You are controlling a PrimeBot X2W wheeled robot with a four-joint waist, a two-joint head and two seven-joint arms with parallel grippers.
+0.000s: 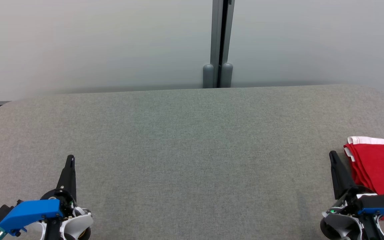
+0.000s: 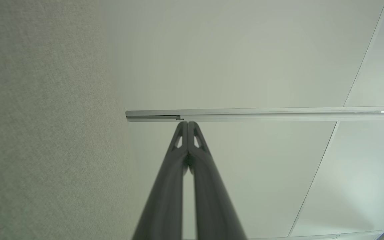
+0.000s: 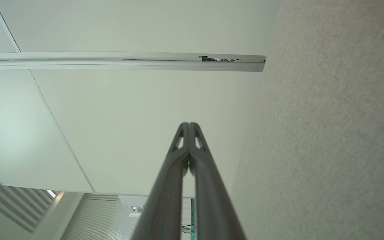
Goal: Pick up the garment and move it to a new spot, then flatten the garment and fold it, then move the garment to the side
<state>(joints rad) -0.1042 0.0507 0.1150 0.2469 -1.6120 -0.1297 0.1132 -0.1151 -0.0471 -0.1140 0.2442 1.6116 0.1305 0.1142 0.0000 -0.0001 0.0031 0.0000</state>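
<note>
So the left gripper [image 1: 70,160] has both dark fingers pressed flat together with nothing between them. It sits at the lower left over the grey fabric-topped table [image 1: 192,143], pointing toward the far edge. In its own wrist view the fingers [image 2: 178,160] meet right at the tips, with the little cut-out slots and a gap lower down letting light through. Table fabric runs down the left side there, with pale wall panels [image 2: 228,60] behind. The right gripper [image 1: 333,156] is the same deal, jaws closed tight on nothing, at the lower right. Its wrist view shows the fingers [image 3: 198,163] drawn to a point with table fabric down the right side. The garment [image 1: 378,163] is red with a white band along its far edge, folded into a layered stack. It lies on the table at the far right edge of the head view, just beside the right gripper's finger on its outer side. Can't tell if the finger actually touches the cloth, and the gripper's blue-and-black wrist housing overlaps the garment's near edge. The table has rounded far corners and backs onto the wall panels, which are split by a grey vertical post [image 1: 216,40].
</note>
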